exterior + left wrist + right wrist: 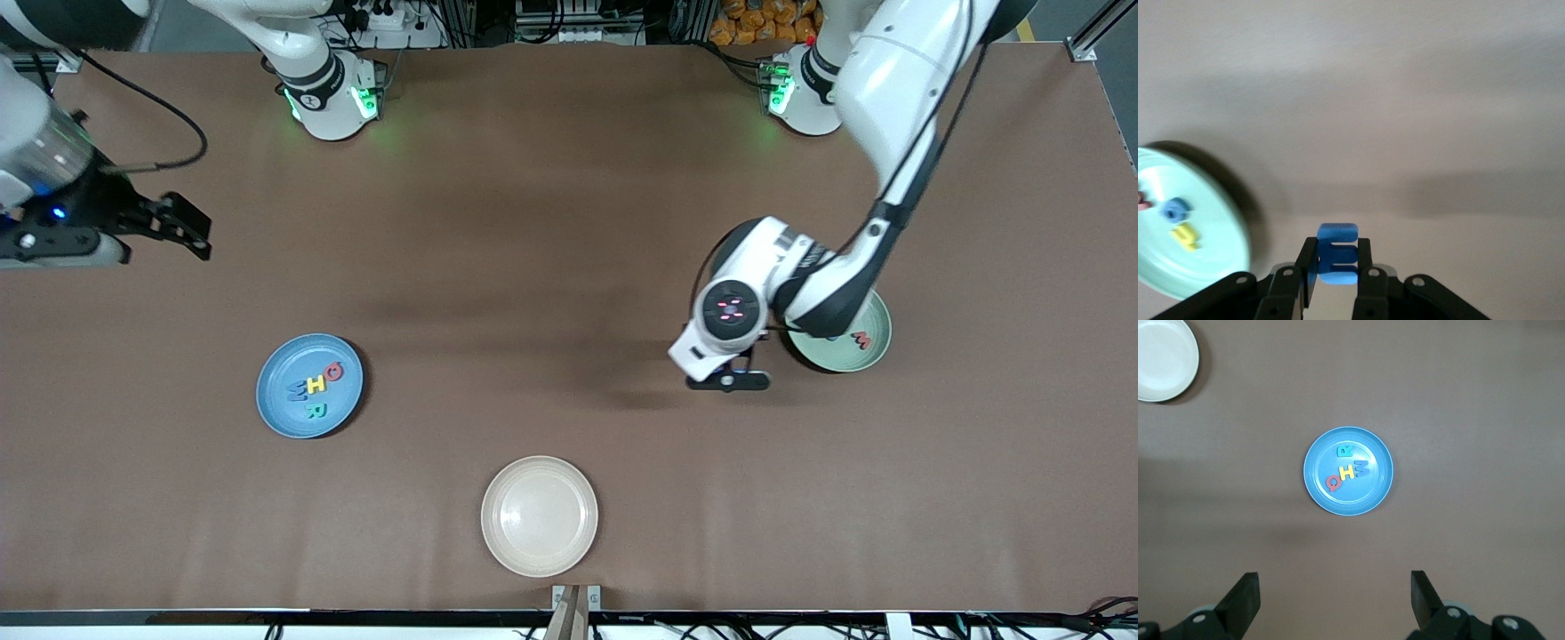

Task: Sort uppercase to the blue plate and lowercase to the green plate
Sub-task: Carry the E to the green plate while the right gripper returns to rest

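Note:
My left gripper (726, 380) (1337, 252) is shut on the blue lowercase m (1337, 235), held over bare table beside the green plate (876, 348). The left arm hides much of that plate. The plate (1211, 260) holds the red w (861, 339), the blue g (1175, 210) and the yellow h (1186, 237). The blue plate (276, 409) (1318, 490) holds the blue M (296, 389), yellow H (315, 385), red Q (333, 372) and teal R (316, 410). My right gripper (188, 228) (1335, 597) is open and empty, still moving at the right arm's end of the table.
An empty cream plate (539, 516) (1161, 360) sits near the table's front edge, nearer the front camera than both other plates. The two arm bases (333, 98) (800, 93) stand at the table's back edge.

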{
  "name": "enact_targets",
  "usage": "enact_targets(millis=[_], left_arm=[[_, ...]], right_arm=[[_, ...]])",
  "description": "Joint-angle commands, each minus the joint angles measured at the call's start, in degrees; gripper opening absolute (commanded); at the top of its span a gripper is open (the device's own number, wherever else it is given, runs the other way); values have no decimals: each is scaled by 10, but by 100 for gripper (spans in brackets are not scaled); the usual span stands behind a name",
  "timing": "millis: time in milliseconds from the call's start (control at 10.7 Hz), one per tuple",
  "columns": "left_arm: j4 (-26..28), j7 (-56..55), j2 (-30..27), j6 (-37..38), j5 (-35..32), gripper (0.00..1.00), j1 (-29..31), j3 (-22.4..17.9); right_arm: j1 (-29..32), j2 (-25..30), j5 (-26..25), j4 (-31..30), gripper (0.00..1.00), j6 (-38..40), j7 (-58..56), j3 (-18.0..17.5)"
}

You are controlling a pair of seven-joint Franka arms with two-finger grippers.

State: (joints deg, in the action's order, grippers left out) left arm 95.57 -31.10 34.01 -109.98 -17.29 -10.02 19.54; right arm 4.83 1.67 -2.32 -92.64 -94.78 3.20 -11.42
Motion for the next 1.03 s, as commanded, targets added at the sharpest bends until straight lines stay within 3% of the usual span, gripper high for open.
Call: enact_targets(millis=[0, 94, 562, 936], left_arm=[[114, 60, -76, -52, -7, 0, 45, 5], [148, 79, -92, -80, -15, 0, 61, 5], [285, 232, -155, -198, -56, 0, 193, 6], [303, 263, -148, -237, -55, 3, 240, 6]], right_arm=[[9, 13, 51, 9, 100, 17, -47, 29], [9, 17, 78, 10, 100, 25, -63, 52], [19, 15, 76, 35, 100, 54, -77, 65], [19, 13, 75, 53, 100, 83, -76, 63]])
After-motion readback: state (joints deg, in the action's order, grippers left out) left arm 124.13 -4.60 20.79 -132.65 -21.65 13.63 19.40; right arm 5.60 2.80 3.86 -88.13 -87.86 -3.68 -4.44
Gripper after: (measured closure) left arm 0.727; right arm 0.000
